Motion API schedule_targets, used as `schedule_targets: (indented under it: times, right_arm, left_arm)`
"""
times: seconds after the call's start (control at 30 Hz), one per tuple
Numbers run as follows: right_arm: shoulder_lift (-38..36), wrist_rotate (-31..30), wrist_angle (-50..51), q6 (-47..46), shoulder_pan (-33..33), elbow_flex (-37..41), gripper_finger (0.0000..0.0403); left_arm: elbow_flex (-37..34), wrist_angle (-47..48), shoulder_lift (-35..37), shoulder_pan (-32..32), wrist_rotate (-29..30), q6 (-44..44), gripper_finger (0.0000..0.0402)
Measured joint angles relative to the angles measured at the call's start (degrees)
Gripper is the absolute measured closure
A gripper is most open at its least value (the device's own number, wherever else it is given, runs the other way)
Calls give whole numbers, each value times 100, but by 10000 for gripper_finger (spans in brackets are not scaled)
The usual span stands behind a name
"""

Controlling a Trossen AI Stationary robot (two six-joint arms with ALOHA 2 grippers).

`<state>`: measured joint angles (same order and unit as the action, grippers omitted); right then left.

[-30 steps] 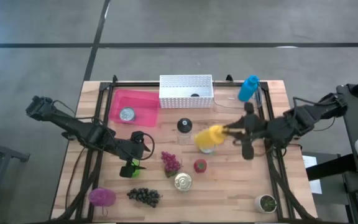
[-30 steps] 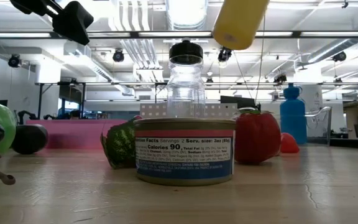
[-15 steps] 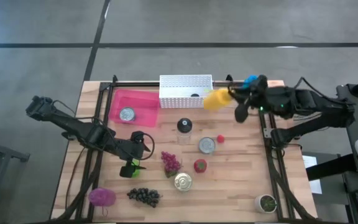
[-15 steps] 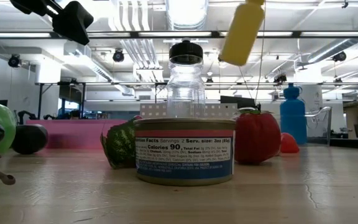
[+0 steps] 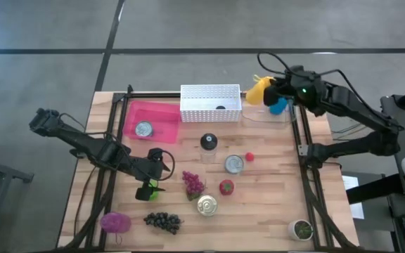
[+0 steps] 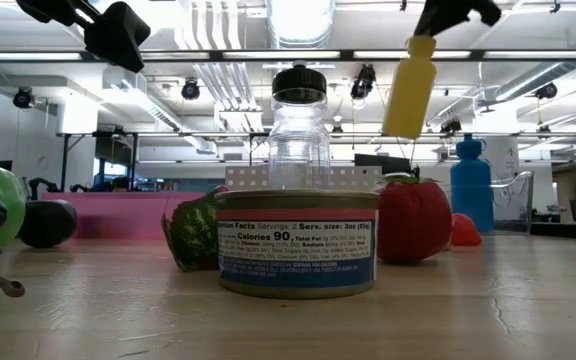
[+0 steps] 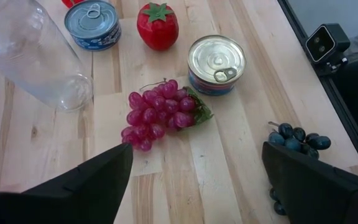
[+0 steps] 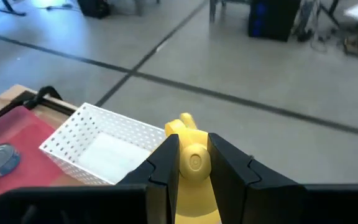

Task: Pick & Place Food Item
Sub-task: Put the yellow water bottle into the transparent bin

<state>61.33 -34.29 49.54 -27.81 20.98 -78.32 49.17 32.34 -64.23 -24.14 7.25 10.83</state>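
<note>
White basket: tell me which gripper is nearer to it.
Right. The right gripper, shut on the yellow bottle, hangs just beside the white basket; the left gripper sits open, far across the table.

Overhead and table-level views share tin can (image 5: pixel 207 205) (image 6: pixel 297 243).

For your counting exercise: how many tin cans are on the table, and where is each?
3: one can in the pink bin, one blue-sided can mid-table, one gold-lidded can nearer the front. Others may be hidden inside the white basket.
</note>
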Motion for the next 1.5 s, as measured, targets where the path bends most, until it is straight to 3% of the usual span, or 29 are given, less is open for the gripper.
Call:
schedule_targets:
  times: [0.57,1.5]
  right_arm:
    - [1209,943,-61,212,1404,224,337]
    - [1667,1190,-1578,632,1927,1189,337]
  left_arm:
    - [0,1,0,0,2,-17,40]
    - [-72,46,-2,0,4,162,43]
